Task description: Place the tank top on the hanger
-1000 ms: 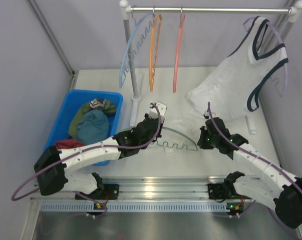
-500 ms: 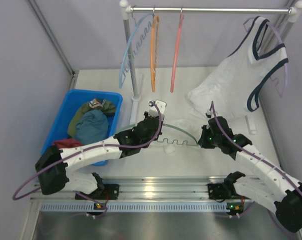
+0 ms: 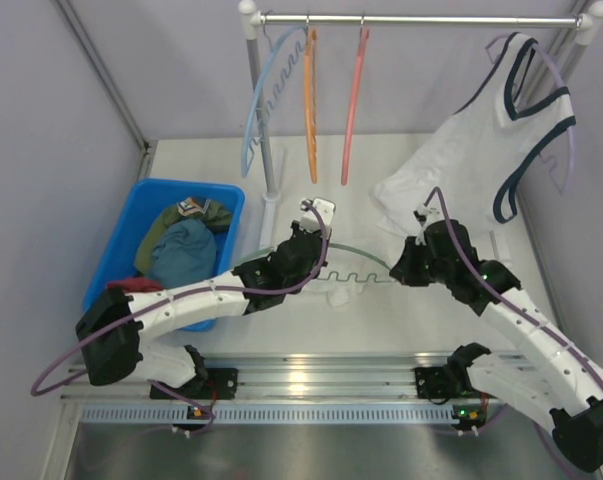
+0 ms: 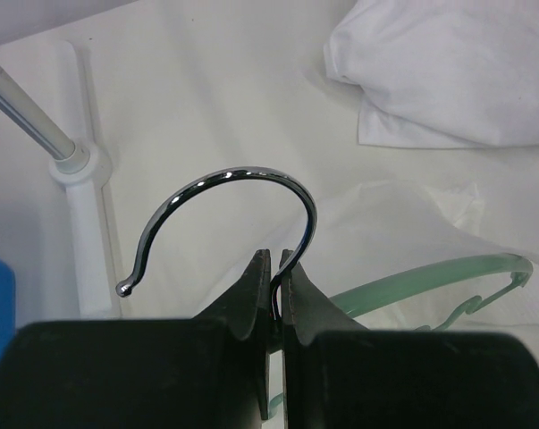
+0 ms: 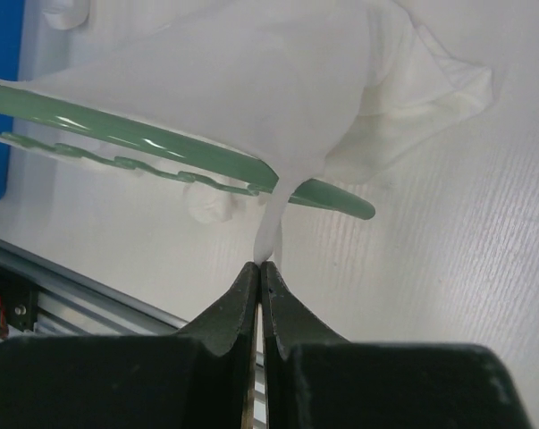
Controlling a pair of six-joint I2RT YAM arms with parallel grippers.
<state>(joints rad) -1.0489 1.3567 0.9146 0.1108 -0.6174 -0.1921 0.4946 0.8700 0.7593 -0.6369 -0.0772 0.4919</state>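
My left gripper [image 3: 308, 238] [image 4: 273, 259] is shut on the base of the metal hook [image 4: 242, 174] of the sage-green hanger [image 3: 356, 268] [image 5: 135, 125] and holds it over the middle of the table. The plain white tank top [image 5: 278, 80] is draped over the hanger's right arm; it also shows thin and pale in the left wrist view [image 4: 403, 214]. My right gripper [image 3: 405, 270] [image 5: 260, 265] is shut on a narrow strap of the tank top [image 5: 287, 192] that runs down past the hanger's right tip [image 5: 354, 207].
A rail [image 3: 411, 19] at the back carries a blue [image 3: 256, 100], an orange [image 3: 309, 90] and a salmon hanger [image 3: 353, 100]. A navy-trimmed white top [image 3: 501, 130] hangs at the right on a lavender hanger, its hem on the table. A blue bin [image 3: 131, 235] of clothes stands left.
My right gripper has moved up, carrying the strap a little farther back; the left gripper has stayed almost still. The right arm has stretched out more.
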